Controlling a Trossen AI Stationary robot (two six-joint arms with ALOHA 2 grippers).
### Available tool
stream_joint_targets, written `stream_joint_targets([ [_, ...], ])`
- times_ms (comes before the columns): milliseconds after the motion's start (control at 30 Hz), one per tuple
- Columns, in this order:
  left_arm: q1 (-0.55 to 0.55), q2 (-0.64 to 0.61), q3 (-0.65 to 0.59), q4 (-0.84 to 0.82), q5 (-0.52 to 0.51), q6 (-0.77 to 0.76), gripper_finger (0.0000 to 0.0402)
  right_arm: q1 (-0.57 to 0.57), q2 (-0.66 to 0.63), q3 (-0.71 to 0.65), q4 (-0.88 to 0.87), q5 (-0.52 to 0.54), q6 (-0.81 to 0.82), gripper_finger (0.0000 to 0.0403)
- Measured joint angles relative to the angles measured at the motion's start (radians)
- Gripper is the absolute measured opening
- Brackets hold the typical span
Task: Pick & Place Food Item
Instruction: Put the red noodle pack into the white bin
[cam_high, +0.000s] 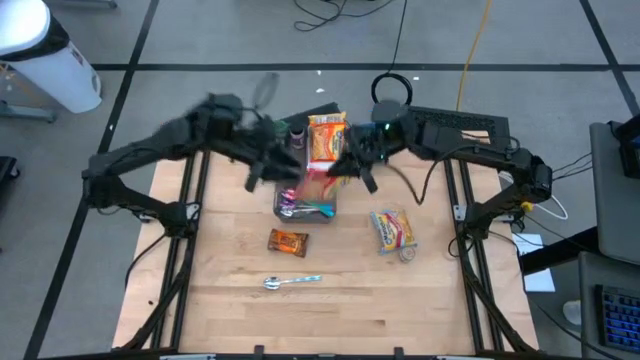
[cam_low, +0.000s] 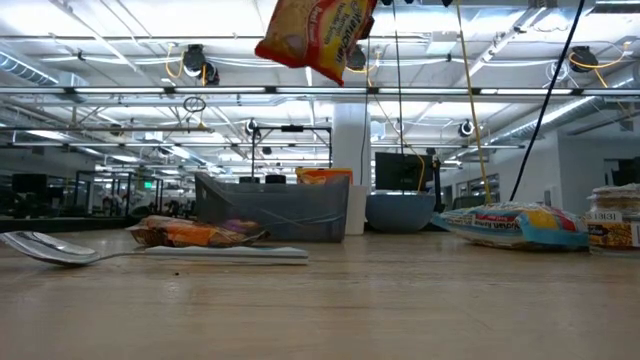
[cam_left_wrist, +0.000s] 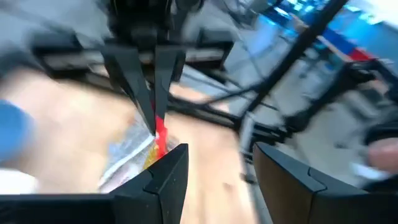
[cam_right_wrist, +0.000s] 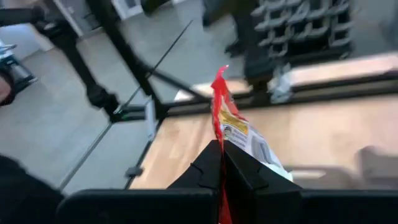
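A: Near edge first. Spoon (cam_high: 291, 282) lies alone on the table (cam_high: 350, 310); just beyond it a small orange snack pack (cam_high: 287, 241), and off to the right a pale noodle packet (cam_high: 393, 229) with a small cup (cam_low: 612, 226) beside it.

B: Mid-table?

A: Clear bin (cam_high: 306, 203), some wrapped items in it. The task's thing — the orange-and-red food packet (cam_high: 326, 138) — hangs in the air over the bin's far edge, well clear of the wood in the low view.

B: Who has it?

A: Right gripper (cam_right_wrist: 222, 163), fingers pinched together on the packet's red top seam. Left gripper (cam_left_wrist: 214, 180) sits just beside it, on the left, fingers apart, nothing between them.

B: Risks?

A: The grip is only on a thin seam — I judge a quick swing could slip or tear it and drop the packet outside the bin. The two grippers are close; if either arm moves carelessly, they could knock each other or snag the packet. A release off the bin's centre could leave it draped on the wall.
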Motion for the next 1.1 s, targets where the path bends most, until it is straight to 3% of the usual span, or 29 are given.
stream_joint_targets([
  [167,0.032,-0.069,0.09,-0.196,-0.124,0.144,0.018,-0.108,0.0,0.086,-0.051,0.009,-0.019,0.0],
  [367,0.054,-0.169,0.093,-0.293,-0.155,0.21,0.0176,-0.207,0.054,0.215,-0.101,0.032,-0.026,0.0],
  [733,0.065,-0.294,0.093,-0.363,-0.208,0.267,0.0177,-0.232,0.29,0.472,-0.15,0.07,-0.019,0.0],
  [1100,0.065,-0.278,0.092,-0.436,-0.331,0.273,0.018,-0.274,0.399,0.627,-0.161,0.075,-0.027,0.0],
])
